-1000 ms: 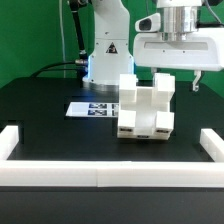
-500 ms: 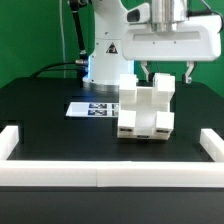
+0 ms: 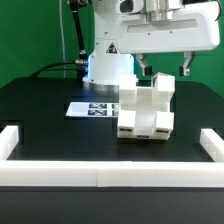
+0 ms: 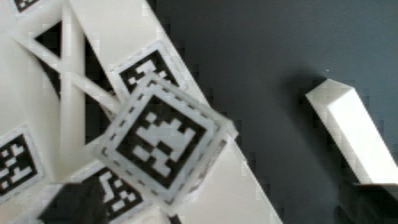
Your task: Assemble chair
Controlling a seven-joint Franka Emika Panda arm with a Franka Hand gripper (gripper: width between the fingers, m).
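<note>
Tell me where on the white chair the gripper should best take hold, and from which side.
Likely the raised block on top of the chair, on the exterior view's right, taken from straight above: that block stands free, and the open gripper hangs over it with a finger toward each side.

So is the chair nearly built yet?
Looks close. The chair already stands on the black table as one chunky white block of joined pieces. The claw hovers just above it, open and holding nothing. What is left I can't tell: no loose piece shows in the exterior view, so maybe just a last check or push.
</note>
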